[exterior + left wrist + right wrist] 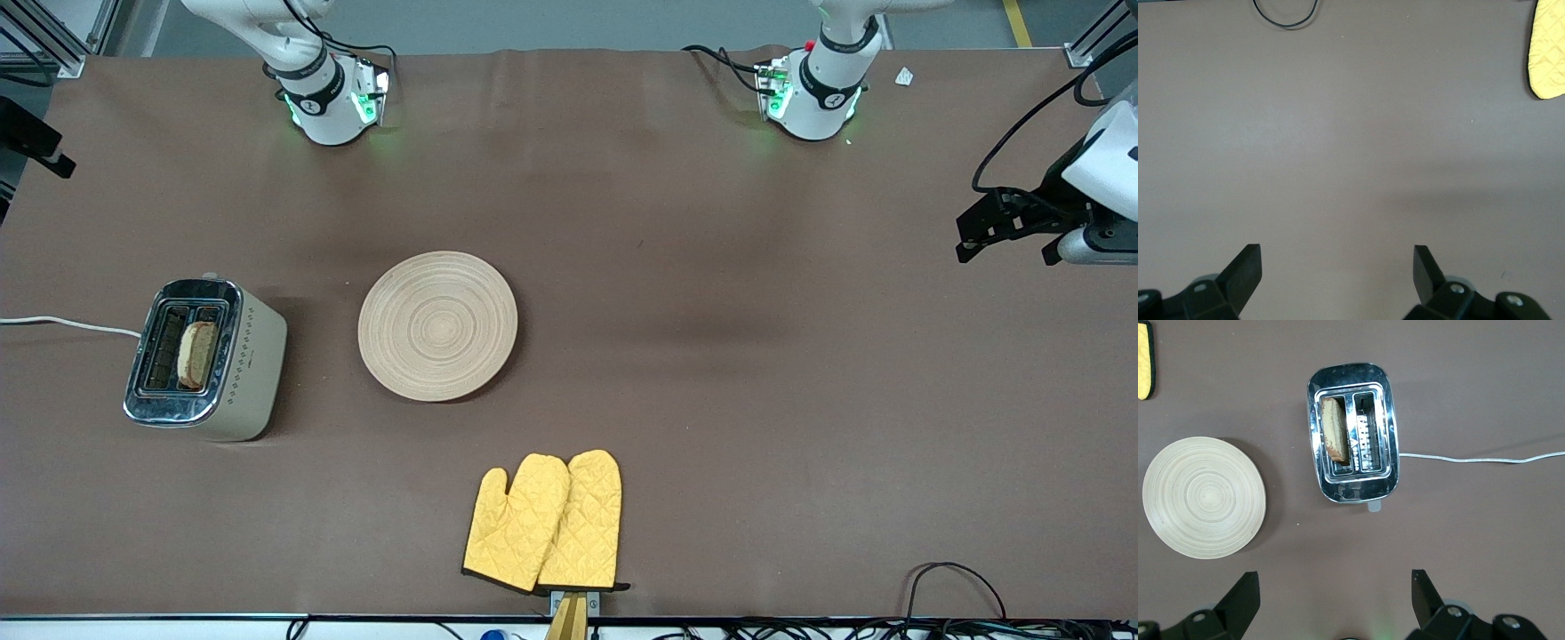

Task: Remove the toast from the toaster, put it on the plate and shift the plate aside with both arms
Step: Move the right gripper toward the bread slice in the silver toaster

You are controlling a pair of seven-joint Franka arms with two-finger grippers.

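Observation:
The toast (197, 353) stands upright in one slot of a silver toaster (244, 373) toward the right arm's end of the table; it also shows in the right wrist view (1335, 437). The round wooden plate (437, 325) lies bare on the table beside the toaster, toward the middle, and shows in the right wrist view (1203, 497). My right gripper (1335, 581) is open and empty, high over bare table, with toaster and plate below. My left gripper (969, 240) is open and empty (1337, 257), up over the left arm's end of the table.
Two yellow oven mitts (547, 523) lie nearer the front camera than the plate, at the table's edge. The toaster's white cord (62, 324) runs off the right arm's end. A black cable loop (956, 578) lies at the front edge.

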